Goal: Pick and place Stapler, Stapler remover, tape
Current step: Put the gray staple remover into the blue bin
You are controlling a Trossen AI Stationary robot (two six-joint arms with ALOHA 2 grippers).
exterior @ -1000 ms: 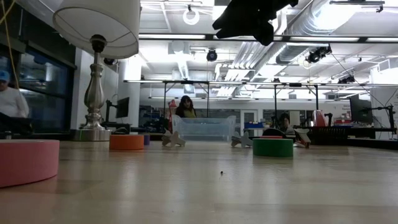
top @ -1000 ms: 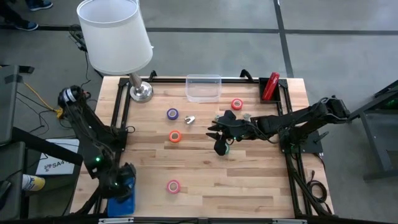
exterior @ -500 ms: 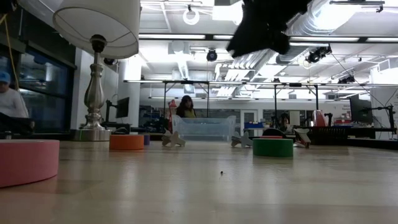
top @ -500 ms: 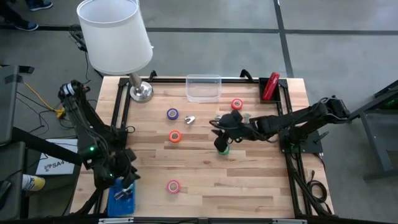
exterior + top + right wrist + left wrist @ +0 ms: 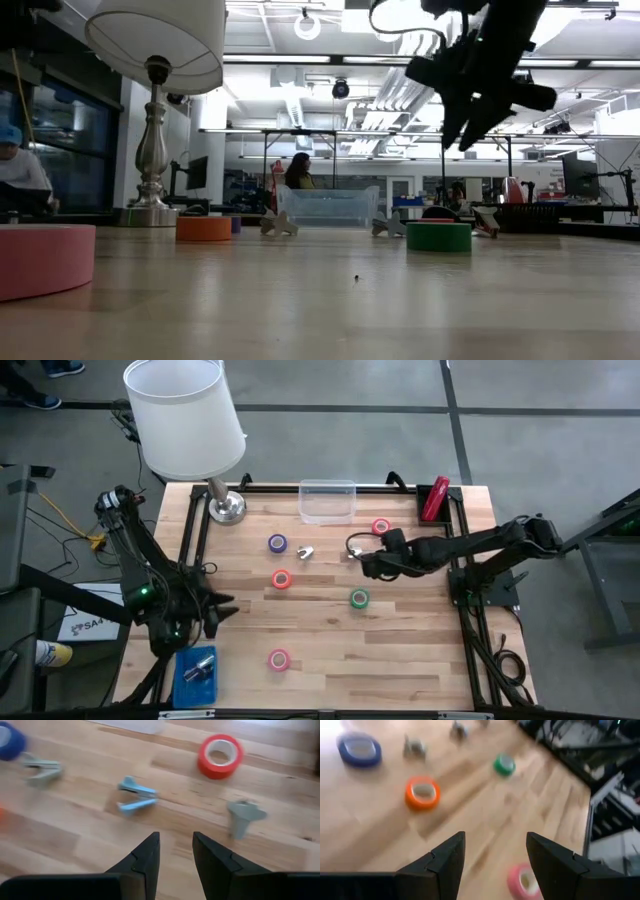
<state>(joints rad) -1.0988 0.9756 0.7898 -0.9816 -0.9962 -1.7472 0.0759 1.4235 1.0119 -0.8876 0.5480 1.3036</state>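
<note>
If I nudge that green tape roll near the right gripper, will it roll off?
Probably not: the green tape roll lies flat on the table, so it should slide rather than roll. It looks small and likely light, so a gentle push may send it skidding.

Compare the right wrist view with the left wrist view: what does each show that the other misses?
Only the right wrist view shows the red tape roll and a third staple remover. Only the left wrist view shows the green roll and pink roll. Both share the purple roll, orange roll and two staple removers, and each shows its own open, empty end effector: left end effector, right end effector.
</note>
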